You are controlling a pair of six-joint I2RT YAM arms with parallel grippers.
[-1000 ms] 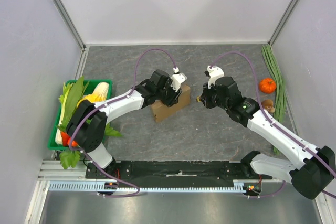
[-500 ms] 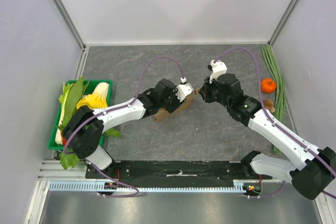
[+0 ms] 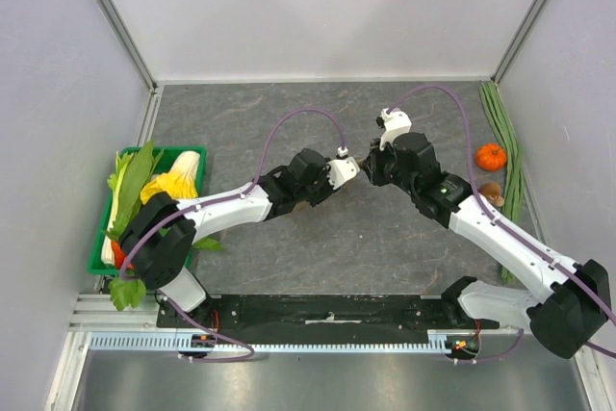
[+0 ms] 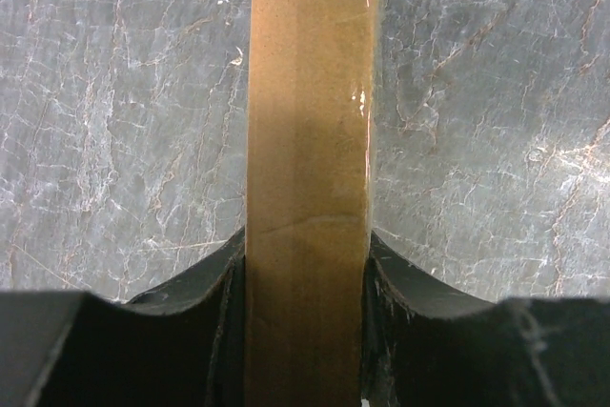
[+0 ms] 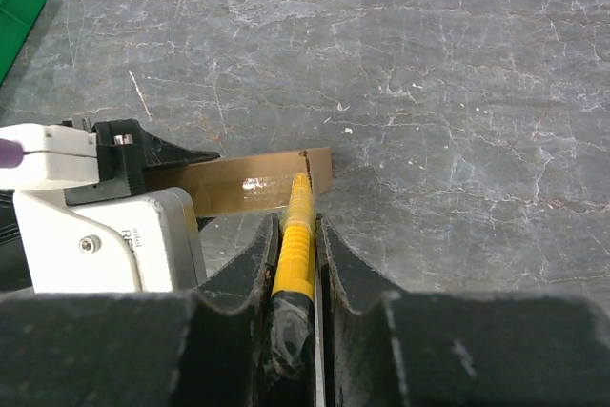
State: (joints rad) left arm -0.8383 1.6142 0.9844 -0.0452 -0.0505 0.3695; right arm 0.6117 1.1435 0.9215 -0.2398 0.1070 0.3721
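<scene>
My left gripper (image 4: pixel 306 237) is shut on a narrow brown cardboard box (image 4: pixel 307 121), which sticks out ahead of its fingers over the grey marble table. In the top view the left gripper (image 3: pixel 337 176) sits mid-table and covers most of the box. My right gripper (image 5: pixel 295 224) is shut on a yellow ribbed tool (image 5: pixel 296 240). The tool's tip rests against the far end of the box (image 5: pixel 257 181), beside the left wrist's white housing (image 5: pixel 105 212). From above, the right gripper (image 3: pixel 370 168) is tip to tip with the left one.
A green basket (image 3: pixel 97 243) of leafy vegetables and corn stands at the left edge. Near the right wall lie an orange round fruit (image 3: pixel 491 156), a brown mushroom (image 3: pixel 492 192) and long green stalks (image 3: pixel 507 146). Walls close in on three sides.
The left arm turned the box, so it is now largely hidden under the wrist. The right gripper moved slightly up and forward until the tool tip met the box end.
</scene>
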